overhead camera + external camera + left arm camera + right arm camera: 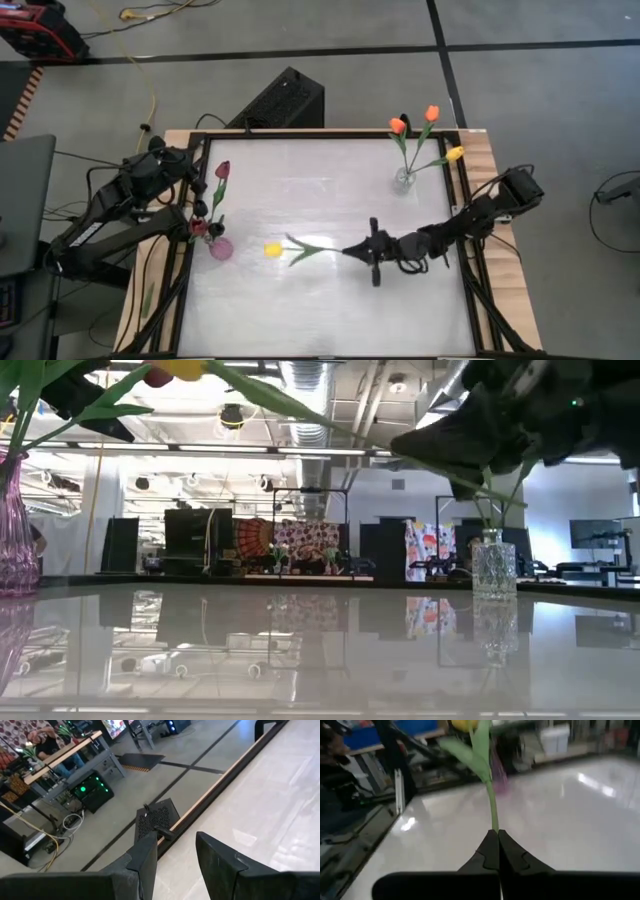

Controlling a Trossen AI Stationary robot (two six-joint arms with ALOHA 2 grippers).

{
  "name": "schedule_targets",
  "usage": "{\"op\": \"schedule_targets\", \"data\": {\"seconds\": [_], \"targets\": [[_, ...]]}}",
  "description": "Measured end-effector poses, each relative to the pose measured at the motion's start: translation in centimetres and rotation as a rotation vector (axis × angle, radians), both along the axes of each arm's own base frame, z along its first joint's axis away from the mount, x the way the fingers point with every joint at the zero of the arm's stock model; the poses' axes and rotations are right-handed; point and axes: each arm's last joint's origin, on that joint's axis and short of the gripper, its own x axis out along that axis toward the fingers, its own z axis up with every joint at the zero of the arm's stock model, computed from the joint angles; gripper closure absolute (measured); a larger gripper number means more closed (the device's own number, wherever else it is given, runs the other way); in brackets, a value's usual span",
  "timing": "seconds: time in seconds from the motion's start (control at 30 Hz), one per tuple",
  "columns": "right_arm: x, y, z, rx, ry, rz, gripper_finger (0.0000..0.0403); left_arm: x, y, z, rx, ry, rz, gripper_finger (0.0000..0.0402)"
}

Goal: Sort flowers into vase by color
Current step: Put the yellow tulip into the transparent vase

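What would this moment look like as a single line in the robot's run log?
right gripper: shut on yellow tulip stem, mid-table | left gripper: open, idle by pink vase | clear vase: two orange, one yellow

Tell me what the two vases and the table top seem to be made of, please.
Clear vase: probably cut glass, transparent with faceted sides. Pink vase: tinted glass or clear plastic, ribbed and see-through. Table top: a glossy white sheet, perhaps laminate or acrylic, since it mirrors the room and the vases.
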Motion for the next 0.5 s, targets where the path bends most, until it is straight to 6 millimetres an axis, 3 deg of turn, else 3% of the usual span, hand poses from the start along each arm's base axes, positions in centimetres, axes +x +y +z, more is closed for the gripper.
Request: {"op": "schedule_targets", "data": {"seconds": [0.2,0.33,0.5], "targets": [[-1.2,-0.5,-3.1,0.143,0.316,-0.058,0.0388,0.0,0.0,0.0,0.0,0.001,0.0,0.0276],[-2.5,-1.6,-3.4,0.215,0.503,-0.139,0.0388,0.0,0.0,0.0,0.0,0.001,0.001,0.0276],[-3.4,-3.2,-2.6,0.312,0.644,-0.071,0.0362,0.0,0.0,0.0,0.0,0.001,-0.001,0.0276]]}}
